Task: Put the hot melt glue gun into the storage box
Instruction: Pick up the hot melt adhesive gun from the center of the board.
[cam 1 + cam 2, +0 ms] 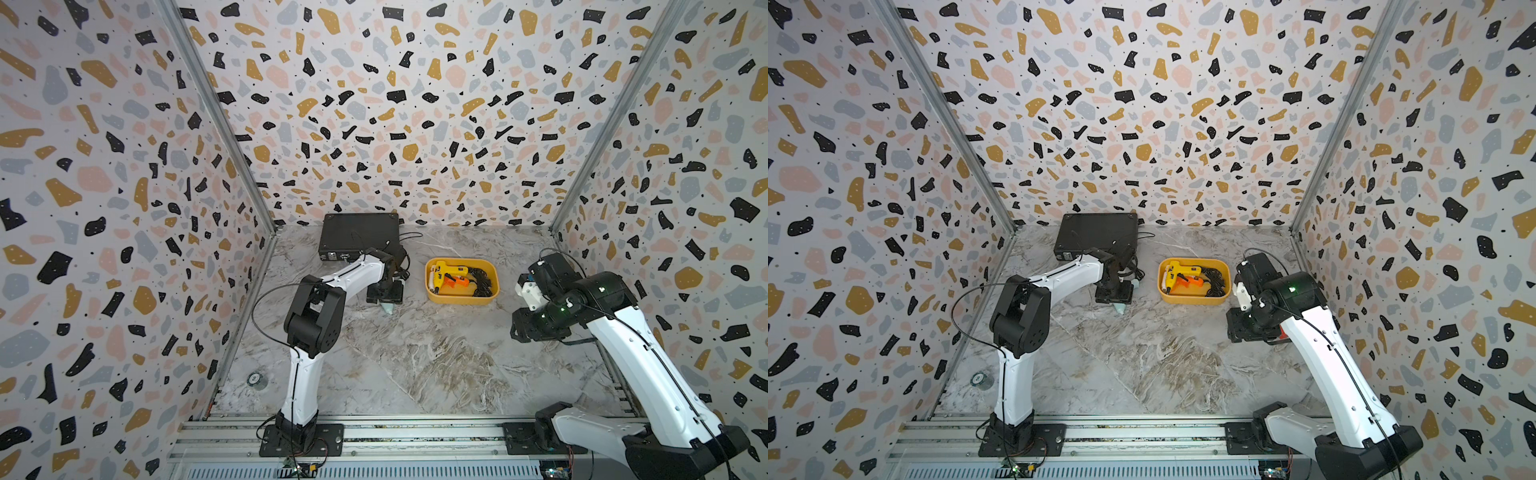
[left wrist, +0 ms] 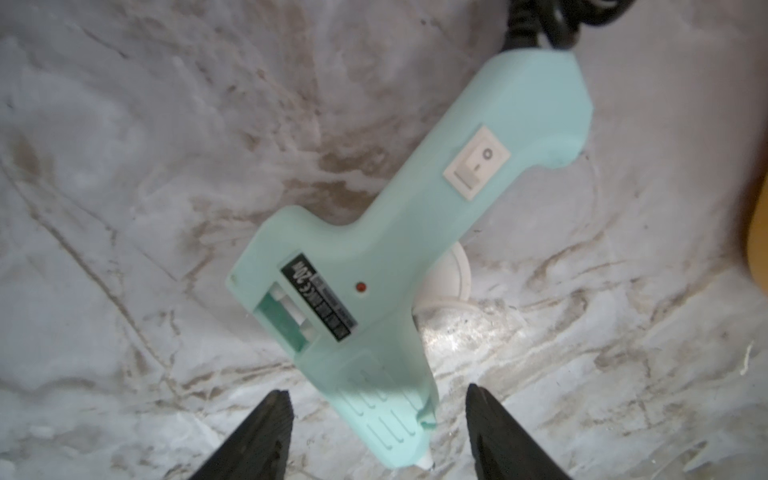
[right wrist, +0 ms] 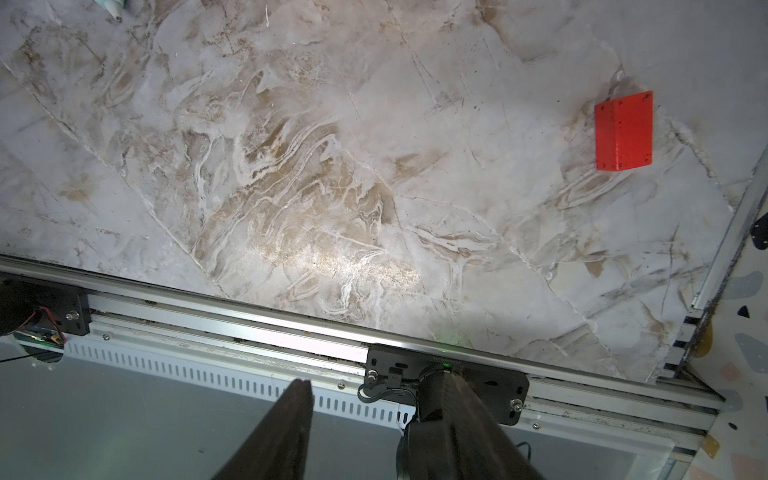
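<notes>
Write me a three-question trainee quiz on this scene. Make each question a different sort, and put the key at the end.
1. True or false: the mint glue gun lies inside the storage box.
2. What lies in the storage box? A) a yellow glue gun B) scissors C) nothing
3. Fill in: the left gripper has its jaws ____ on either side of the mint glue gun's nozzle end.
Key: 1 false; 2 A; 3 open.
</notes>
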Controlling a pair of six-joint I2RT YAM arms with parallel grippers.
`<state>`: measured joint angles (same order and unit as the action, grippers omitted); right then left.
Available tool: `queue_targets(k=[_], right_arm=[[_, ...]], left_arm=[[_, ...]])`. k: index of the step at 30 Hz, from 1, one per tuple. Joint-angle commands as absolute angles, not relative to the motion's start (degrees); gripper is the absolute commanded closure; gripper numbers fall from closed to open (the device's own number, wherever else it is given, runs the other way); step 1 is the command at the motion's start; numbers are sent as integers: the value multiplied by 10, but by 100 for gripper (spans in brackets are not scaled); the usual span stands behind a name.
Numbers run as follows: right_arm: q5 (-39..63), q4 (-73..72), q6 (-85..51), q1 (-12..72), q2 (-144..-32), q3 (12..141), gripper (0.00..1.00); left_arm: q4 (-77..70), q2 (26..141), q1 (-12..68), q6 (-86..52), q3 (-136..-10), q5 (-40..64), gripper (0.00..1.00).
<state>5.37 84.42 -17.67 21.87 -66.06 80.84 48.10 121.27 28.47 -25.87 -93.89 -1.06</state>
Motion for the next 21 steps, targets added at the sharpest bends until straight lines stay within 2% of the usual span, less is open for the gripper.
queue_targets(k=[1, 12, 17, 21], right_arm=[[49, 858, -177, 217, -652, 820, 44], [43, 859, -177, 217, -662, 834, 44], [42, 861, -181, 217, -659, 831, 44], [40, 861, -184, 216, -656, 831, 44]], left_arm=[[474, 1226, 277, -276, -947, -1, 33], [448, 1251, 266, -293, -934, 28, 49], [447, 1241, 265, -286, -921, 31, 71], [456, 1213, 265, -269, -906, 28, 83]])
